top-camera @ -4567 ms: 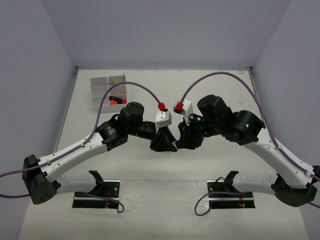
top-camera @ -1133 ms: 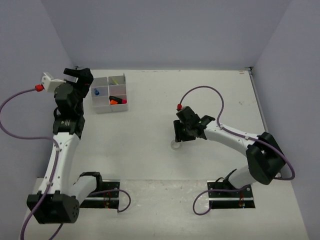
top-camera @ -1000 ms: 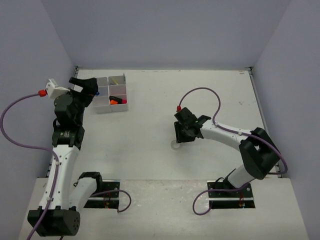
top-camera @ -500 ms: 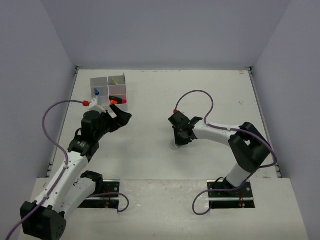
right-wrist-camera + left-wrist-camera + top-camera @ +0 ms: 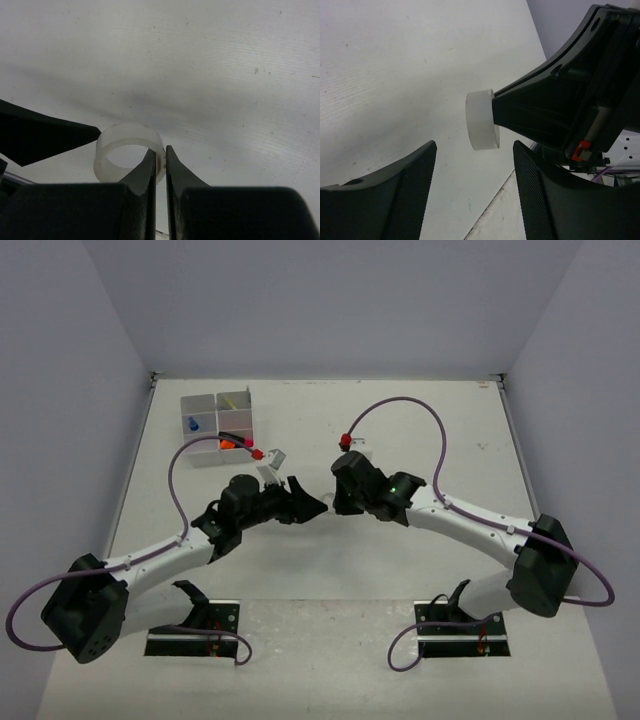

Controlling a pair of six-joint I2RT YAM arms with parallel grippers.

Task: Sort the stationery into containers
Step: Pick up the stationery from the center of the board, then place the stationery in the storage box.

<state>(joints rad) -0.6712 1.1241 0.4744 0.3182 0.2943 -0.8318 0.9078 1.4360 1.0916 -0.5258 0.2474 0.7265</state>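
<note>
The right claw (image 5: pixel 160 156) is pinched tight on the wall of the clear tape ring (image 5: pixel 125 134) and holds it up over the middle of the table (image 5: pixel 400 420). The left claw (image 5: pixel 472 160) is open, with one finger on each side of the ring, not touching it.

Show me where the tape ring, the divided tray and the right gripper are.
tape ring (image 5: pixel 480 120), left wrist view, its outer band.
divided tray (image 5: pixel 198 404), top view, bare floor of its far-left compartment.
right gripper (image 5: pixel 160 152), right wrist view, between the fingertips pinching the ring's wall.
</note>
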